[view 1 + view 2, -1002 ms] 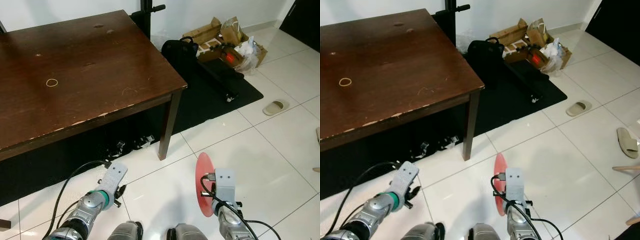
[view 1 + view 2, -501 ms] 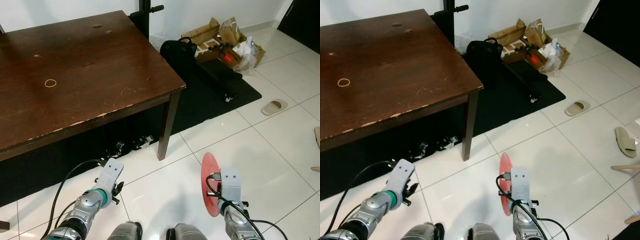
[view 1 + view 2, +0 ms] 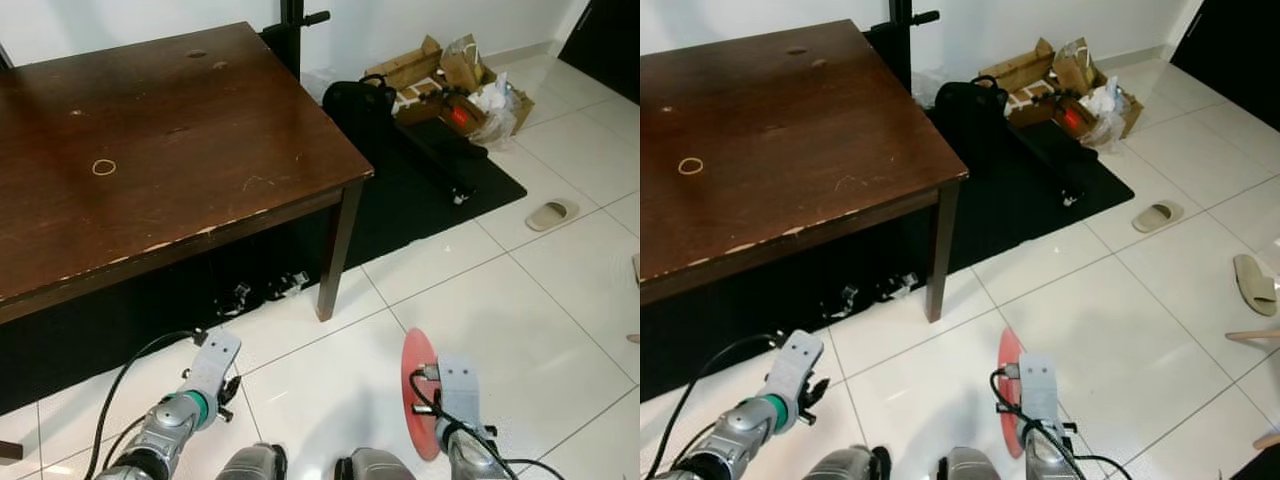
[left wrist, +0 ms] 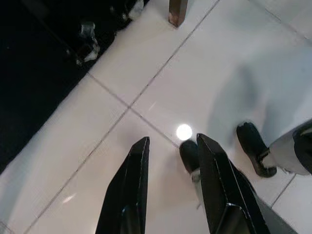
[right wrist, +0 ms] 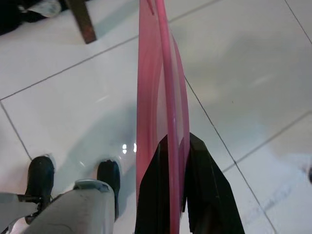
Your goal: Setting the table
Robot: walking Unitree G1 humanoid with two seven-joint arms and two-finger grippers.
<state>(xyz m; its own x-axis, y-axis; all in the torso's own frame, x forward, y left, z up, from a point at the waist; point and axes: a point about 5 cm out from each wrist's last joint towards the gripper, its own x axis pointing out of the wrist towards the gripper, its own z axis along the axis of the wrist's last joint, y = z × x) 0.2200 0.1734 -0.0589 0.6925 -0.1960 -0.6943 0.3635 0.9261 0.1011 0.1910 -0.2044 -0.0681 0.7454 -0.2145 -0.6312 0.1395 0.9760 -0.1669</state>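
Feet of the robot (image 4: 253, 148) stood on the white tiled floor (image 3: 560, 290), nearest of all. Just ahead of them, low on the robot's right, the right gripper (image 5: 176, 146) had its jaws clamped on the rim of a pink plate (image 5: 158, 97), which stood on edge, upright over the tiles and well short of the table. The same plate showed as a red-pink disc beside the right wrist in the head views. On the robot's left, the left gripper (image 4: 170, 148) hung over the floor with its jaws apart and nothing between them; a black cable (image 3: 135, 372) looped back along that arm.

Beyond the grippers stood a dark wooden table (image 3: 150, 150), its near corner leg (image 3: 335, 255) resting on the tiles. The tabletop carried a small pale ring (image 3: 103, 167) toward its left side and a few scuffs. Under the table, small dark items (image 3: 262, 290) lay at the edge of a black mat (image 3: 420, 190). Farther right on that mat sat a black bag (image 3: 358, 105) and a long black case (image 3: 445, 155). Past them, against the wall, lay cardboard boxes and bags (image 3: 455, 80). A beige slipper (image 3: 550, 213) lay on the tiles off to the right.
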